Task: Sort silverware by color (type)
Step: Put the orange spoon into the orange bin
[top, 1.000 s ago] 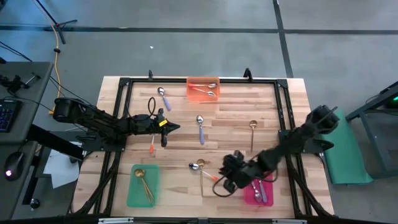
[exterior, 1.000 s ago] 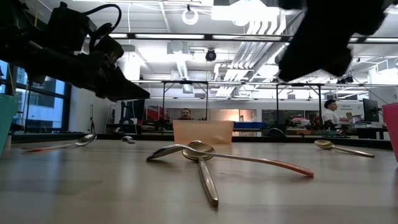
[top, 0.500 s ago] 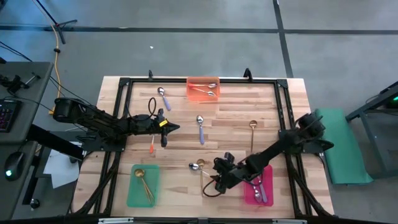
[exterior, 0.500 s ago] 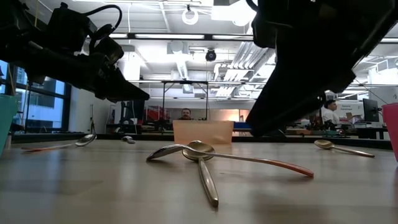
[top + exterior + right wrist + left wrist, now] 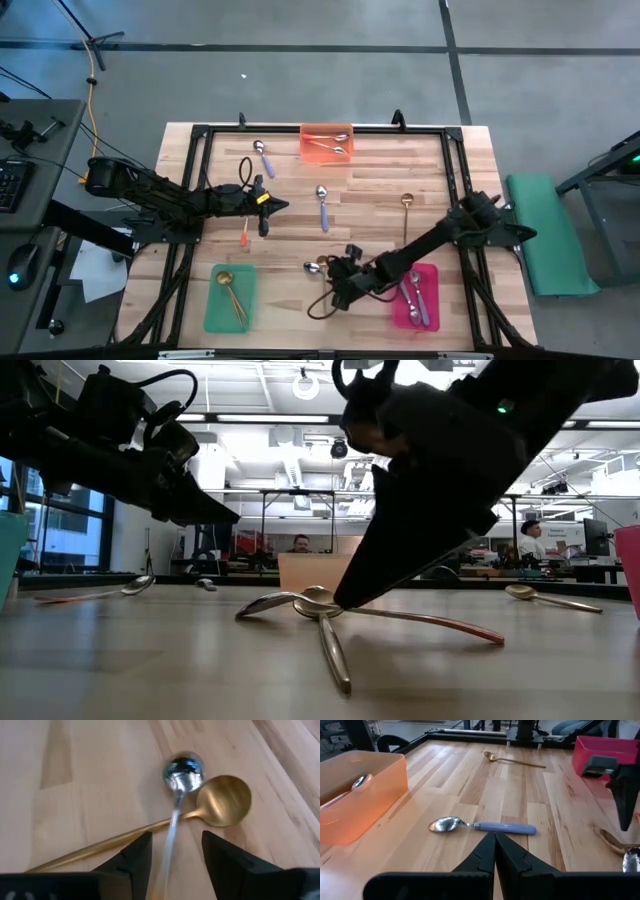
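Observation:
A silver-bowled spoon with an orange handle (image 5: 183, 769) lies crossed over a gold spoon (image 5: 223, 800) near the table's front middle (image 5: 320, 266). My right gripper (image 5: 175, 855) is open just above this pair, one finger on each side of the silver spoon's neck; it also shows in the high view (image 5: 332, 280). My left gripper (image 5: 278, 205) is shut and empty, left of centre, pointing at a purple-handled spoon (image 5: 480, 825). Other spoons lie loose: a purple-handled one (image 5: 262, 157), an orange-handled one (image 5: 243, 236) and a gold one (image 5: 406, 214).
An orange tray (image 5: 326, 143) at the far middle holds spoons. A green tray (image 5: 230, 297) at the front left holds gold spoons. A pink tray (image 5: 415, 300) at the front right holds purple-handled spoons. A black frame (image 5: 190, 180) runs round the table. People show in the room beyond.
My right gripper has gone from beside the pink tray toward the table's left edge and down, and now stands over the crossed spoons. The spoons have not moved.

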Motion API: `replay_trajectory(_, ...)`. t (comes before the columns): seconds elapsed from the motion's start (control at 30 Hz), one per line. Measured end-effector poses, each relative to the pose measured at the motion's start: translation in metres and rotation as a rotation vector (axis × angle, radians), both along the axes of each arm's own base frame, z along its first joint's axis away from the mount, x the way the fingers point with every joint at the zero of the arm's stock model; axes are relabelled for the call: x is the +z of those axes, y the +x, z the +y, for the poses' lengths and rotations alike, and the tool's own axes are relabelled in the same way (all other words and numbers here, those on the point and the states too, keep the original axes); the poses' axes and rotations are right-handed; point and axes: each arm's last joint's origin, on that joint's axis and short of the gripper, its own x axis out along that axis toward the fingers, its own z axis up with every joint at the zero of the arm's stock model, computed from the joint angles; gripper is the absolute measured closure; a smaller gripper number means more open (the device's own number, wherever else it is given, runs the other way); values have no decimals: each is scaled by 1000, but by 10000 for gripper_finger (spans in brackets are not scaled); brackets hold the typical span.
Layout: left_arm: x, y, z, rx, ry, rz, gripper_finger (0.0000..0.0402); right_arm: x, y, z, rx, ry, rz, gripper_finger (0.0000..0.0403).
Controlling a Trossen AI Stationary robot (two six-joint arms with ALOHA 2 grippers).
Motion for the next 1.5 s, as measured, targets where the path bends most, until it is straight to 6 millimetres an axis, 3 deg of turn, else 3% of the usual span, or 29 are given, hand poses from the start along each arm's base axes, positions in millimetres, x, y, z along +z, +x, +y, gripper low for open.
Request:
replay_trajectory(0.37, -1, 0, 0, 0, 0, 8, 401, -5, -3, -5, -71, 56, 68, 319)
replay_trajectory(0.83, -1, 0, 0, 0, 0, 8, 401, -6, -3, -13, -100, 78, 116, 298)
replay_trajectory(1.37, -1, 0, 0, 3, -9, 9, 401, -8, 2, -30, -43, 128, 192, 394)
replay_trajectory(1.5, -1, 0, 0, 6, -19, 7, 401, -5, 4, -32, -5, 124, 189, 397)
